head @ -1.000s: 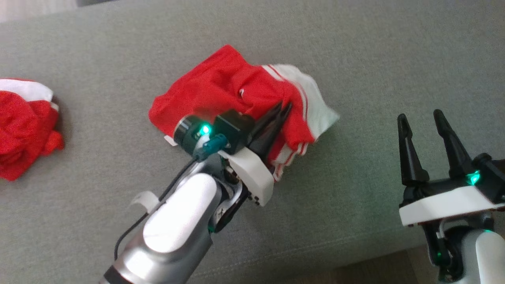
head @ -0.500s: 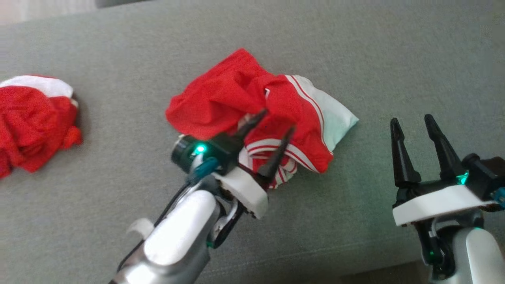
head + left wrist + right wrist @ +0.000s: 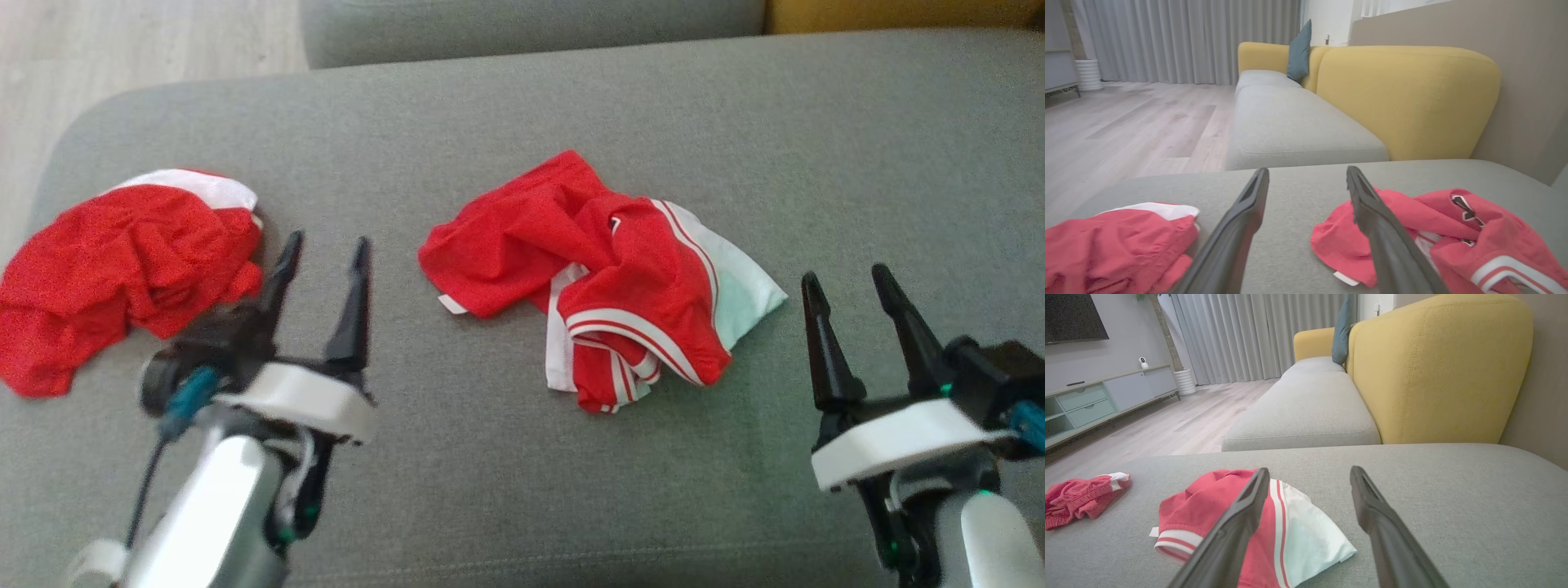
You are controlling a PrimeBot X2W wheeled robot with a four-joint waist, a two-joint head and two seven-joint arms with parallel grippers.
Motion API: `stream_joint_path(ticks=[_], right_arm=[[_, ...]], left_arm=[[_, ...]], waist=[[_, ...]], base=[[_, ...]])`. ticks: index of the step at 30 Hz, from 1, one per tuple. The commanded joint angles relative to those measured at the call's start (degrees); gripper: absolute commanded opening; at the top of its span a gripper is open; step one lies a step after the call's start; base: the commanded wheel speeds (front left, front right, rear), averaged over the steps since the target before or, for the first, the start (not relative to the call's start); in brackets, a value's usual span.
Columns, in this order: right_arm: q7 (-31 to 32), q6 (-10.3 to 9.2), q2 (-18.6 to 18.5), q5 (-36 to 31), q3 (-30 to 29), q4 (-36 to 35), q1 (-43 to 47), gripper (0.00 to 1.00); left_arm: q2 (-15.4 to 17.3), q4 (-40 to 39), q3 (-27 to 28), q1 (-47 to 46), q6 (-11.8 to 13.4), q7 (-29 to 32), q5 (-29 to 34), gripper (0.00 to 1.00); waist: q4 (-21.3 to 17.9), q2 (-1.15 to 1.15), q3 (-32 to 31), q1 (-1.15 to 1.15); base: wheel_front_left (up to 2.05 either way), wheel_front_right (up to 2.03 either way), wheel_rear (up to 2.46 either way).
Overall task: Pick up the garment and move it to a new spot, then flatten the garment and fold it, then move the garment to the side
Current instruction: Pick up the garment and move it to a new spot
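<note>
Soft, even daylight throughout. In the head view the left gripper (image 3: 328, 240) and its pale forearm (image 3: 220, 498), at lower left, are blurred, while the garment (image 3: 604, 278) at centre is sharper and throws a thin shadow on the grey cushion (image 3: 490, 457). Both wrist views curve near their edges, with the near fingers (image 3: 1229, 245) soft.

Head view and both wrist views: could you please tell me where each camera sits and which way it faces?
Head view: on the head, looking down at the grey sofa seat; left fingers and right fingers show below.
Left wrist view: on the left wrist, looking along the seat toward the yellow backrest; own fingers.
Right wrist view: on the right wrist, facing likewise; own fingers.
Shared: all show the striped garment.
</note>
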Motion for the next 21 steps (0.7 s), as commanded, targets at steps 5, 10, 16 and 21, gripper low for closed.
stream_joint_path(ticks=[5,10,16,21], right_arm=[[0.8,0.24,-0.3,-0.6,1.0,-2.5,0.8,1.00],[1.3,0.24,-0.3,-1.1,0.7,-2.8,2.3,1.00],[1.9,0.24,-0.3,-1.6,0.7,-3.1,4.1,1.00],[2.2,0.24,-0.3,-1.7,0.8,-3.3,5.3,1.00]], left_arm=[[4.5,-4.1,6.1,2.0,-0.9,-0.7,0.1,1.00],[6.5,-5.2,8.6,5.2,-2.9,-0.7,-0.2,1.00],[7.2,-6.2,10.1,9.0,-3.8,-0.7,1.2,1.00],[6.8,-6.9,10.5,11.1,-2.9,-0.7,2.6,1.00]], waist=[[1.6,0.00,-2.1,0.00],[2.0,0.00,-3.2,0.00],[2.1,0.00,-4.6,0.00],[2.0,0.00,-5.4,0.00]], base=[[0.00,0.00,0.00],[0.00,0.00,0.00],[0.00,0.00,0.00],[0.00,0.00,0.00]])
